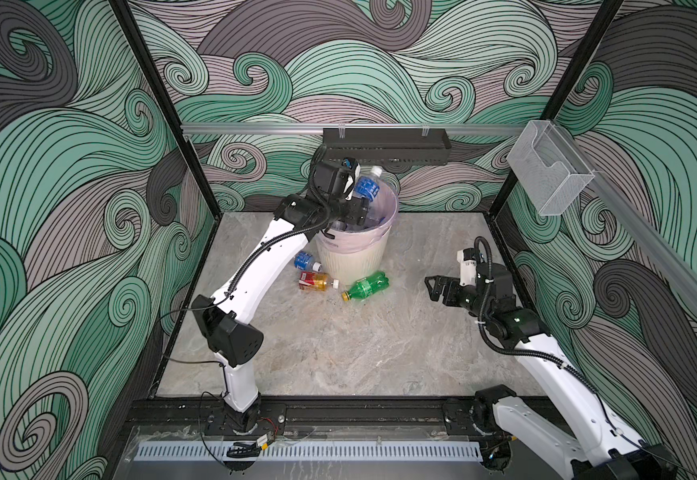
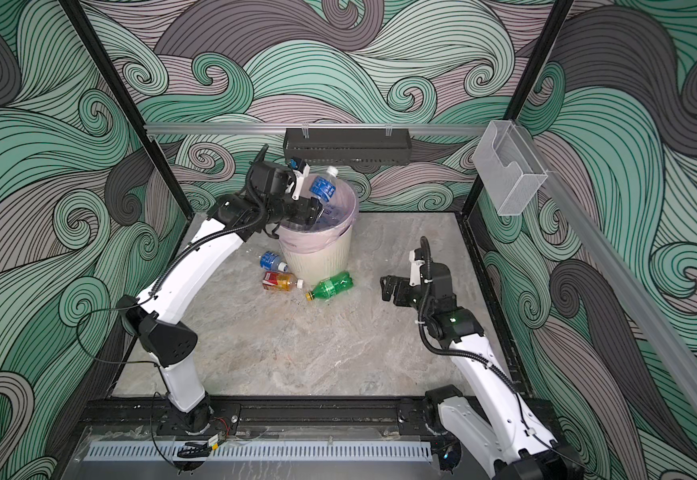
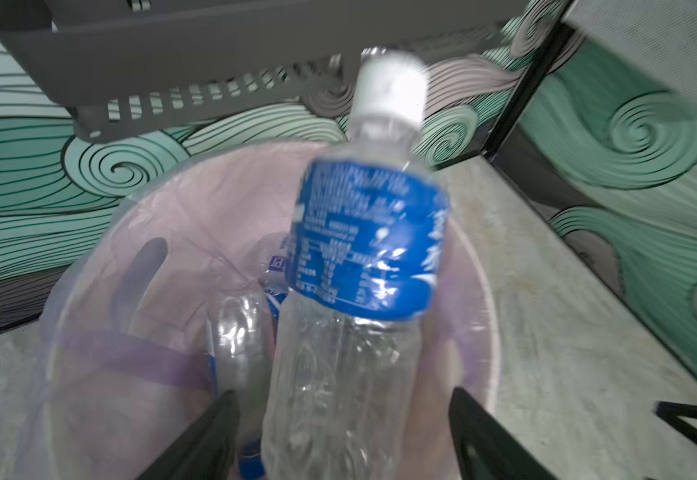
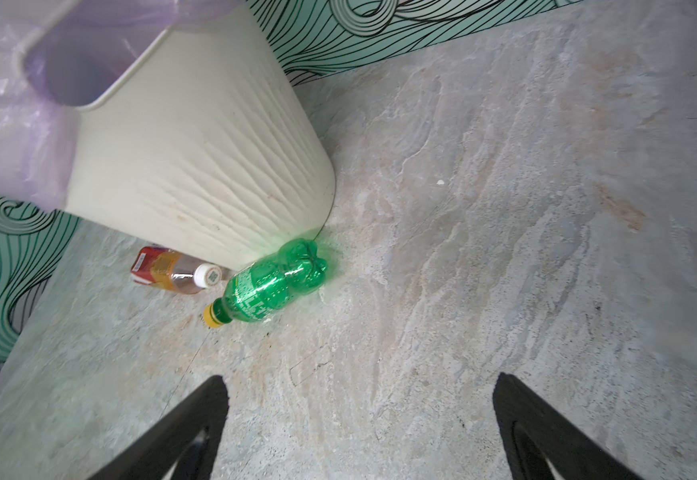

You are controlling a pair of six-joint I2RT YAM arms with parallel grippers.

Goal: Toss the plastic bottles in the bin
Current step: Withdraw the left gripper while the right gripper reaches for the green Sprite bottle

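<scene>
Loosely, bottle (image 3: 359,249) between left jaws, over bin (image 1: 351,262)

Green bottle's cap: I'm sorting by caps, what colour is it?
Yellow cap on the green bottle, clearest in the right wrist view.

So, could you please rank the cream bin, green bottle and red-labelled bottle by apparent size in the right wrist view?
1. Cream-white ribbed plastic bin, by far largest.
2. Green plastic bottle with yellow cap.
3. Clear red-labelled plastic bottle; slightly farther off, so this gap is unsure.
</scene>
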